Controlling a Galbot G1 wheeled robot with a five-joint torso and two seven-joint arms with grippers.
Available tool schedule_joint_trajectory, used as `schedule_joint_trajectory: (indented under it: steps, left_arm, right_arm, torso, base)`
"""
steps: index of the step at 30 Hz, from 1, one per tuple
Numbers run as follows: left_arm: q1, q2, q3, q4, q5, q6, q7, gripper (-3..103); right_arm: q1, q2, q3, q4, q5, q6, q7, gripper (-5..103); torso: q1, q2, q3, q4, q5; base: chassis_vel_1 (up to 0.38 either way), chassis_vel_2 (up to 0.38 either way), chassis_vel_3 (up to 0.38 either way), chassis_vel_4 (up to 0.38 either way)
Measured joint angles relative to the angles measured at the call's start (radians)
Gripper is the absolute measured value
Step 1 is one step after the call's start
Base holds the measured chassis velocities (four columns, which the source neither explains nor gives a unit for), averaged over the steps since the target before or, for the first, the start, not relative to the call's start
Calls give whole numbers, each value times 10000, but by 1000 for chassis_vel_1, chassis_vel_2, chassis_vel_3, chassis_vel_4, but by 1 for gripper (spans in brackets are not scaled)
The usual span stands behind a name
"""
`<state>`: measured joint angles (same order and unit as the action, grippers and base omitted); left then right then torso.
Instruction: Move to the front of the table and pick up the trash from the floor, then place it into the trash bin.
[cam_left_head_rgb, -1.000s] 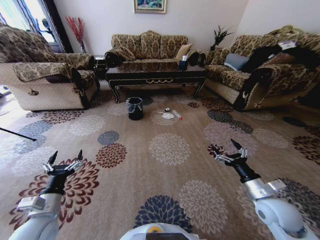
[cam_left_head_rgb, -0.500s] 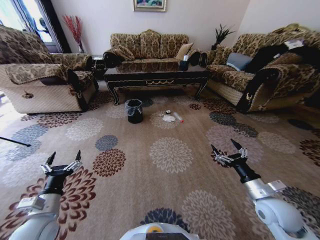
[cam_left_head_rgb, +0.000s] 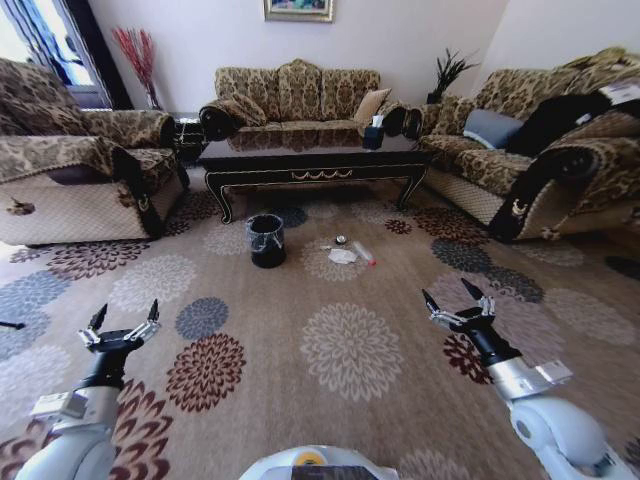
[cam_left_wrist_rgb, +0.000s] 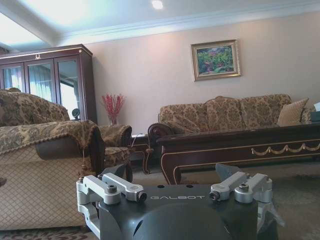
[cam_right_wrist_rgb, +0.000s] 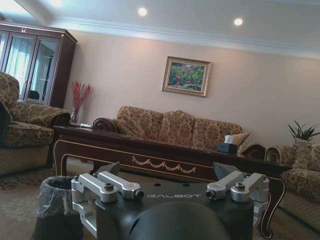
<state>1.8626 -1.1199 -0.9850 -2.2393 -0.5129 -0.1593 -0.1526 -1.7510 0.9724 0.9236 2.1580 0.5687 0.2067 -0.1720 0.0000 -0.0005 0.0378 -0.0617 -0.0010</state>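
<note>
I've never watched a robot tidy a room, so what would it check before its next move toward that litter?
1. Trash visible on the floor, right of the trash bin: ok.
2. Bin upright, liner over its rim: ok.
3. Carpet path toward the table free of obstacles: ok.
4. Left gripper open and holding nothing: ok.
5. Right gripper open and holding nothing: ok.
6. Close enough to reach the trash: not ok, it lies well ahead of both grippers.
</note>
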Motion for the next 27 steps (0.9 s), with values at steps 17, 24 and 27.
schedule_joint_trajectory:
  steps: [17, 24, 27]
  left_arm:
    - [82, -45, -19, -5, 35, 3, -6, 100]
    - [41, -34, 7, 24, 47, 51, -1, 100]
    - [36, -42, 21, 52, 56, 55, -1, 100]
  right_arm:
    - [-16, -21, -11, 65, -6, -25, -3, 100]
    - [-10, -6, -41, 49, -29, -32, -2, 100]
    - [-11, 9, -63, 56, -29, -43, 16, 100]
  torso:
    - [1, -1, 10, 5, 14]
    - [0, 0, 9, 3, 1]
    - [0, -1, 9, 5, 9]
  base:
    - [-331, 335, 331, -339]
    - [-337, 334, 340, -337]
    - [-329, 325, 337, -342]
